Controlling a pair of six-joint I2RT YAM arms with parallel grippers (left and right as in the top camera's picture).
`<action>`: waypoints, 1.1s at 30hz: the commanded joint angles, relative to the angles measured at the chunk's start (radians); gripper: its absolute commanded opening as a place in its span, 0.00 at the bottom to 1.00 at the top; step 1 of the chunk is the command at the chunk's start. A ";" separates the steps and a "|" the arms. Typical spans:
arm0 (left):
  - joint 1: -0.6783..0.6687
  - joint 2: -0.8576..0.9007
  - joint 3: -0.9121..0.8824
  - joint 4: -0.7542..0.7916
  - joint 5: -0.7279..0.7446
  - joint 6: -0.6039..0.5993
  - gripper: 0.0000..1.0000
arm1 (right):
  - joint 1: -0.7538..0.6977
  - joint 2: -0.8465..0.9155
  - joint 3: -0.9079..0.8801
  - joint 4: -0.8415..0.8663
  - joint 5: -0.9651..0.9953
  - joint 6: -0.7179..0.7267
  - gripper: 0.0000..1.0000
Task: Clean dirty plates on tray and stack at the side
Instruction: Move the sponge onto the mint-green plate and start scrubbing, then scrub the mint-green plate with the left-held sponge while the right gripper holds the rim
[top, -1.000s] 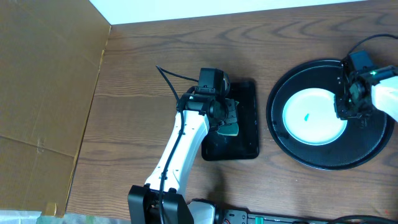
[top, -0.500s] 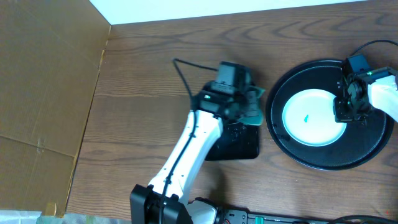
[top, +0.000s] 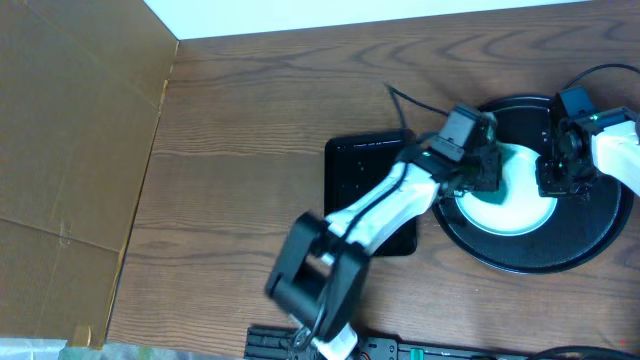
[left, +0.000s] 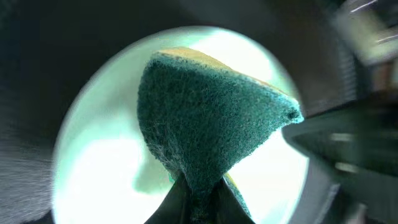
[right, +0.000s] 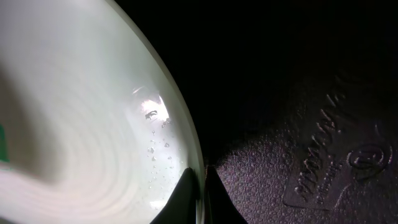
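- MID-SCRUB: A pale mint plate lies flat in the middle of the large round black tray, which sits at the right end of the wood-grain table.
- Fine droplets glint on the plate's glossy surface close to its rim, seen from the right wrist camera.
- The left tool reaches in from the left, clenched on a dark green sponge with a yellow backing.
- The sponge is pinched into a fold at its lower end and sits over the plate's left half. Whether it presses on the surface cannot be told.
- The right tool is clamped on the plate's right rim, with one of its fingers on each side of the thin edge, over the tray's textured black floor.
- A smaller black rectangular tray lies just left of the round one, its right side hidden under the left arm.
- A brown cardboard sheet covers the table's far left.
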 joint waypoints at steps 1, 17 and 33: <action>0.005 0.055 0.024 0.005 0.024 -0.022 0.07 | 0.005 0.009 -0.012 -0.021 0.003 -0.006 0.01; 0.042 0.082 0.024 -0.167 -0.277 0.015 0.07 | 0.005 0.009 -0.012 -0.024 0.003 -0.006 0.01; -0.037 0.211 0.024 0.242 0.309 -0.164 0.07 | 0.005 0.009 -0.013 -0.027 0.003 -0.006 0.01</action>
